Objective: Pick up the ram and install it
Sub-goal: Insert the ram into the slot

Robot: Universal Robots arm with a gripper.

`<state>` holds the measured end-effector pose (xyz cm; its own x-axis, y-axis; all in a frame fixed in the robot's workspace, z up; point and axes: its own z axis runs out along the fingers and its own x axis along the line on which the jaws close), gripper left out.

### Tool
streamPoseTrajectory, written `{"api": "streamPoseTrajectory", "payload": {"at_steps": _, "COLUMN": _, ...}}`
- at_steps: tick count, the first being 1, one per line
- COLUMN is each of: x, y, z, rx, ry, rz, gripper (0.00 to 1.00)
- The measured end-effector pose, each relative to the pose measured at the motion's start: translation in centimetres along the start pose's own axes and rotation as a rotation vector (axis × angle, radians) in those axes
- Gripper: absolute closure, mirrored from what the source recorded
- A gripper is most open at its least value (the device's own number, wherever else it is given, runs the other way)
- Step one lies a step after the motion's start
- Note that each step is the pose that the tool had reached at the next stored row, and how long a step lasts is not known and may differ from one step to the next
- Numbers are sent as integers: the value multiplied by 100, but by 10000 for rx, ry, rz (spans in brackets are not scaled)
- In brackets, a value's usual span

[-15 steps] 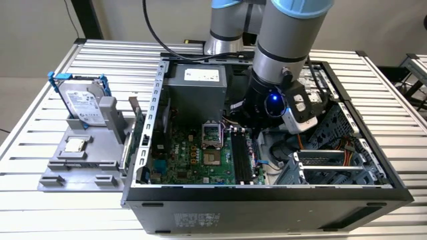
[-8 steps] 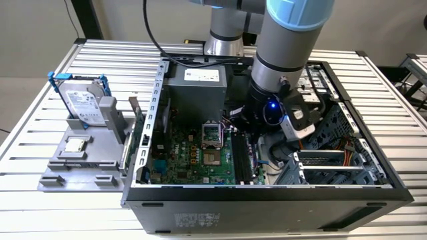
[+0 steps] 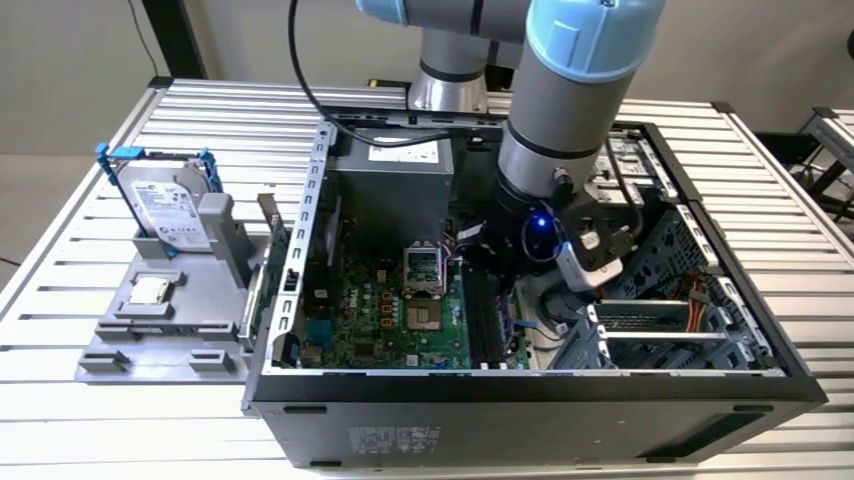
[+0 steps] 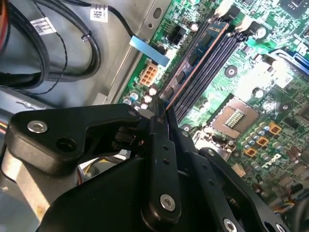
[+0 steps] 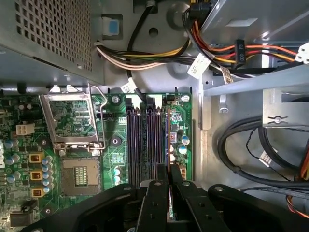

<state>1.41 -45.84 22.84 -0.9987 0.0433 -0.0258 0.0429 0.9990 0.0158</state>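
Note:
The ram (image 4: 195, 60) is a slim dark board with a copper edge. It stands on edge along the outermost of the black motherboard slots (image 4: 215, 58), on the side near the case wall. My gripper (image 4: 159, 115) is shut on the near end of it, one black finger (image 4: 164, 159) on each face. In the first wrist view the ram (image 5: 168, 142) shows edge-on, running from my gripper (image 5: 169, 176) along the slots (image 5: 145, 140). I cannot tell whether it is pressed fully into the slot. In the exterior view the arm's wrist (image 3: 547, 230) reaches down into the open computer case (image 3: 534, 385).
The CPU socket (image 5: 72, 128) lies beside the slots. Bundled cables (image 5: 251, 145) and a drive cage (image 3: 667, 330) crowd the case wall side. Outside the case, at the exterior view's left, a grey holder (image 3: 160, 330) carries a silver hard drive (image 3: 167, 205) and a small square chip (image 3: 147, 290).

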Motion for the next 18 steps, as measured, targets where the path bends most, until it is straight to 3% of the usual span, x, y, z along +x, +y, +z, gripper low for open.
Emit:
{"api": "streamPoseTrajectory", "payload": {"at_steps": 7, "x": 14, "y": -2, "z": 59, "rx": 3, "ry": 1, "rz": -141, "gripper": 100}}
{"api": "streamPoseTrajectory", "payload": {"at_steps": 18, "x": 32, "y": -29, "z": 64, "rx": 14, "ry": 2, "rz": -241, "gripper": 100}}
